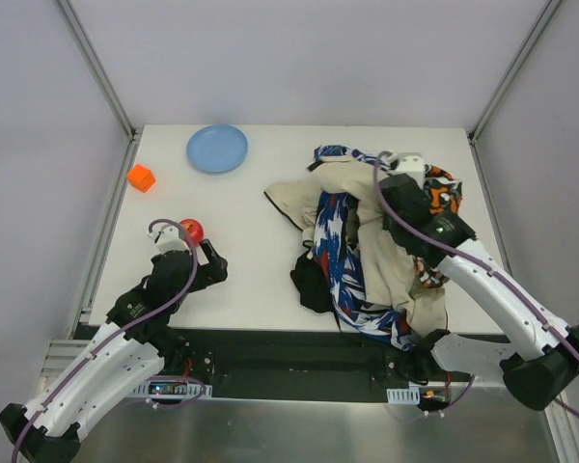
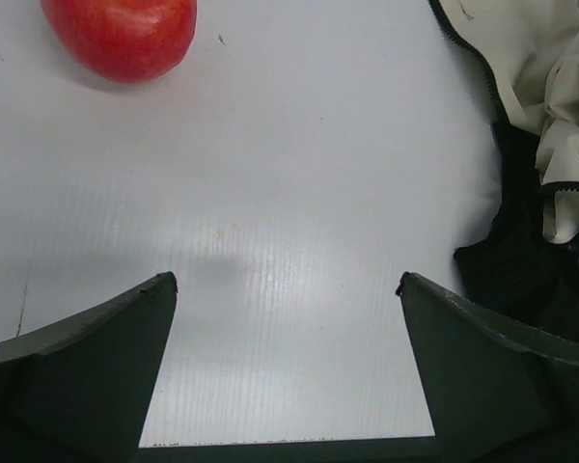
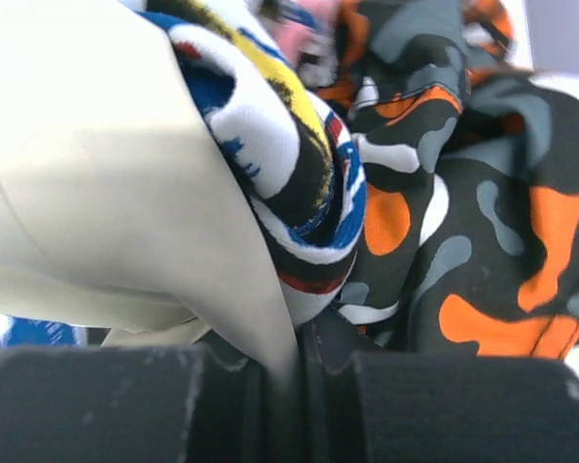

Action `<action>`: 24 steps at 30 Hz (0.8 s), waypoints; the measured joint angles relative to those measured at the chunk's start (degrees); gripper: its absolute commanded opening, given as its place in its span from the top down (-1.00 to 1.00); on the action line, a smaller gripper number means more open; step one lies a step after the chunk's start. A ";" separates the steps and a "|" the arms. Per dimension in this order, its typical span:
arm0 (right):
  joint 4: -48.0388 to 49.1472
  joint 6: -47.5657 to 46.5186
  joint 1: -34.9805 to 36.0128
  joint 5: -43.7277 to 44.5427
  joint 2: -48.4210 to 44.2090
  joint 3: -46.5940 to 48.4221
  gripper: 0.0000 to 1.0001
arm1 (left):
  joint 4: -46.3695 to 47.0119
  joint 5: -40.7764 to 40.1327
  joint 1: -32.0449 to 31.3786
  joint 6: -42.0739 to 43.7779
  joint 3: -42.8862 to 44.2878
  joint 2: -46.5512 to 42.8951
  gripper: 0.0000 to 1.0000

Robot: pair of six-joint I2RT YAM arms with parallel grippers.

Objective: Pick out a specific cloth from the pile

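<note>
Step in hand: uncovering the target. Right gripper (image 3: 299,357) is pinched tight on a fold of the beige cloth (image 3: 96,193), on top of the pile (image 1: 343,265) on the bench's right half. Left gripper (image 2: 288,285) is spread wide and empty, over bare bench toward the near-left corner, with a red fruit (image 2: 121,34) just beyond. Black cloth (image 1: 312,282) pokes out at the pile's near-left flank, mostly buried. Next, as I judge it: lift the beige layer aside, then grip the black edge alone.
</note>
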 measured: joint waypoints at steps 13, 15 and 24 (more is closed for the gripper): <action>12.26 9.64 -21.44 -17.70 0.35 -23.02 0.99 | 28.72 31.69 -0.02 2.38 -4.11 21.05 -0.98; 13.44 9.94 -21.53 -18.82 1.36 -23.04 0.99 | 34.49 36.85 -0.04 1.97 -4.61 28.63 -0.98; 17.25 10.69 -22.05 -21.11 1.16 -25.66 0.99 | 54.03 48.74 -3.65 -3.67 -0.81 54.64 -0.93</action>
